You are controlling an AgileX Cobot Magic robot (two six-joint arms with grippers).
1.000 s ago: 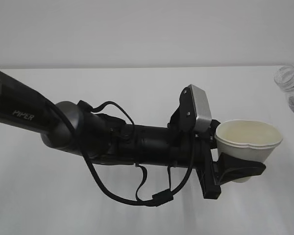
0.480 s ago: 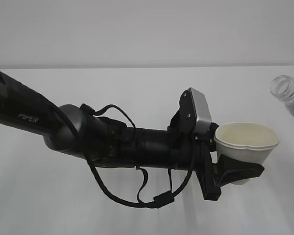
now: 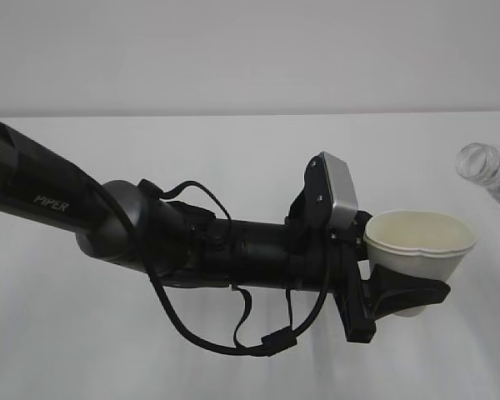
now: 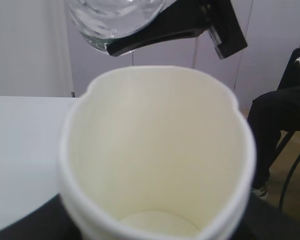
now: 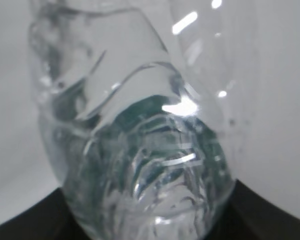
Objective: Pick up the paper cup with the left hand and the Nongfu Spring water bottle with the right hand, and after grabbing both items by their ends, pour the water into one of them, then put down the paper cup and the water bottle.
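Observation:
The cream paper cup point(image 3: 418, 242) hangs upright above the white table, with my left gripper point(image 3: 415, 271) shut on its lower body; one black finger point(image 3: 408, 293) crosses the front. In the left wrist view the paper cup point(image 4: 155, 160) fills the frame and its inside looks dry. The clear Nongfu Spring water bottle point(image 3: 483, 162) leans in at the right edge, its open mouth higher than the cup's rim and to the right of it. From the left wrist, the bottle point(image 4: 115, 20) hovers over the far rim, held by my right gripper point(image 4: 190, 25). Up close, the right gripper point(image 5: 147, 222) is shut on the bottle point(image 5: 145, 150), with clear water inside.
The thick black PIPER arm point(image 3: 50, 200) and its loose cables point(image 3: 233, 342) stretch across the white table point(image 3: 233, 142) from the left. A pale wall point(image 3: 250, 50) stands behind. In the left wrist view a dark chair point(image 4: 290, 115) sits beyond the table's edge.
The bottle's mouth has come lower and a little left, closer to the cup. The left arm and the cup have barely shifted.

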